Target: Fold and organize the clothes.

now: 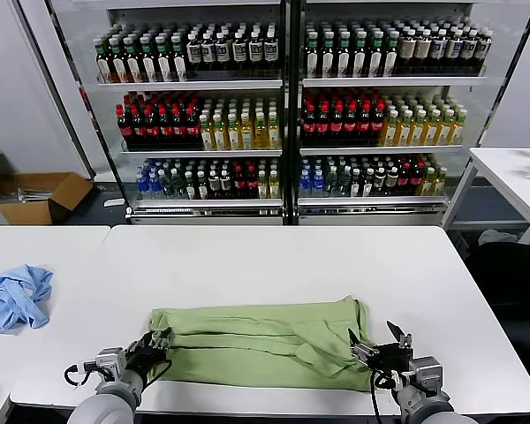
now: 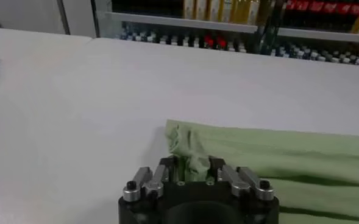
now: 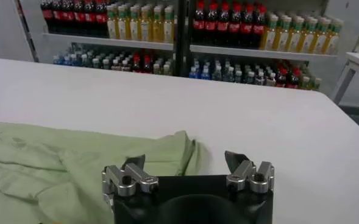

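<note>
Light green cotton polo shirt [image 1: 265,343], half-folded band on white worktop [image 1: 274,256]: soft, limp, light. Left gripper [image 2: 192,165] pinching left end; right gripper [image 3: 184,163] spread wide at right end. Best hold: layered end corners.

The head camera looks down across the tabletop [image 1: 274,256] toward the bottle shelves [image 1: 287,115]; both wrist cameras skim low, sharing them.

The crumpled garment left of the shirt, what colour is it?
Light blue garment, clearest in the head view.
</note>
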